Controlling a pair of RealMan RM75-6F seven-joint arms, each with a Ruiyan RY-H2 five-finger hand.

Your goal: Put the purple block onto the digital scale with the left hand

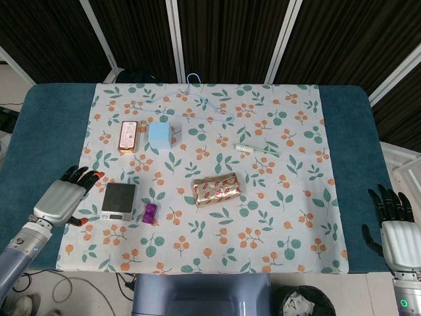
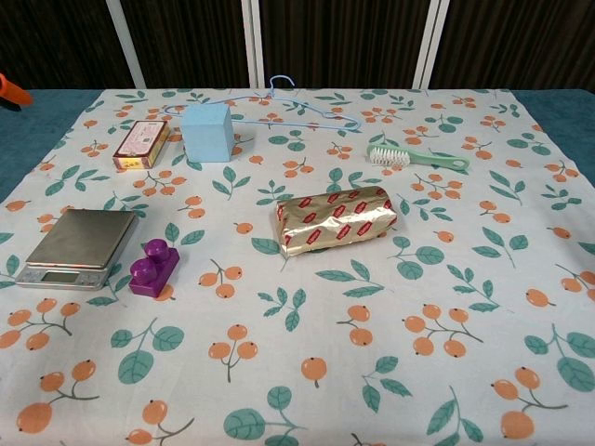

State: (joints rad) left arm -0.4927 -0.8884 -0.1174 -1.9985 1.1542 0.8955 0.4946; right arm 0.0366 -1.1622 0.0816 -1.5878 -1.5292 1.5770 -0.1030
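Note:
The purple block (image 1: 150,212) (image 2: 152,268) lies on the patterned cloth just right of the digital scale (image 1: 120,201) (image 2: 78,246), whose platform is bare. My left hand (image 1: 62,198) hovers left of the scale with its fingers spread and nothing in it. In the chest view only an orange fingertip (image 2: 11,90) shows at the left edge. My right hand (image 1: 396,230) hangs off the table's right edge, fingers spread and holding nothing.
A gold wrapped packet (image 1: 216,189) lies mid-table. Further back are a light blue cube (image 1: 160,135), a red and gold box (image 1: 128,136), a green brush (image 1: 256,149) and a blue wire hanger (image 1: 187,100). Teal table (image 1: 46,138) borders the cloth.

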